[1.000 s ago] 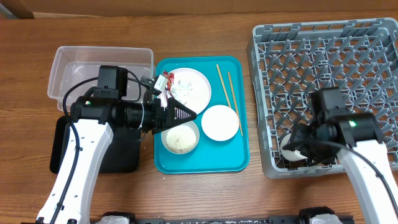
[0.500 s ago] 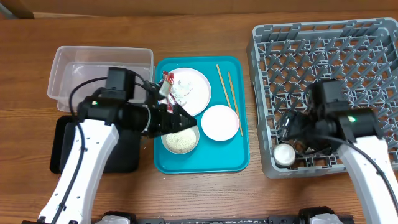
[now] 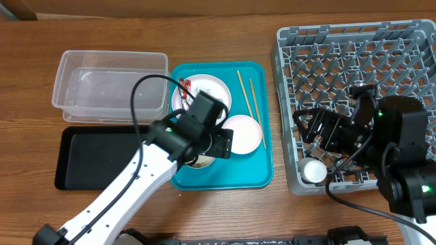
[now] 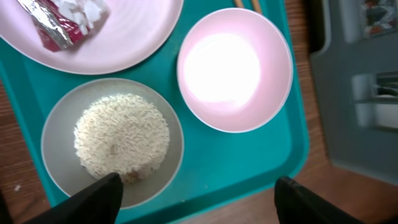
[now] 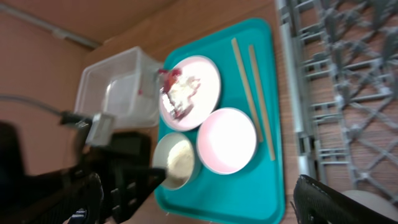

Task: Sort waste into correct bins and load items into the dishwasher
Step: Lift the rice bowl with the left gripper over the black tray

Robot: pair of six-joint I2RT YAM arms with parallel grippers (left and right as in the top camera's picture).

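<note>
On the teal tray, the white plate (image 3: 216,92) carries the red wrapper (image 3: 182,86) and the white tissue (image 4: 84,9). The bowl of rice (image 4: 112,140) and the empty white bowl (image 4: 235,68) sit in front of it. Two chopsticks (image 3: 246,95) lie on the tray's right side. My left gripper (image 4: 202,199) is open and empty, hovering over the rice bowl. My right gripper (image 5: 208,199) is open and empty above the grey rack (image 3: 354,54). The small cup (image 3: 313,170) stands in the rack's front left corner.
The clear tub (image 3: 109,85) sits at the back left with the black tray (image 3: 95,156) in front of it. The teal tray (image 3: 262,173) lies between them and the rack. My left arm crosses over the black tray's right end.
My right gripper let go of the cup in the rack and rose away from it. My left arm turned and came lower over the rice bowl.
</note>
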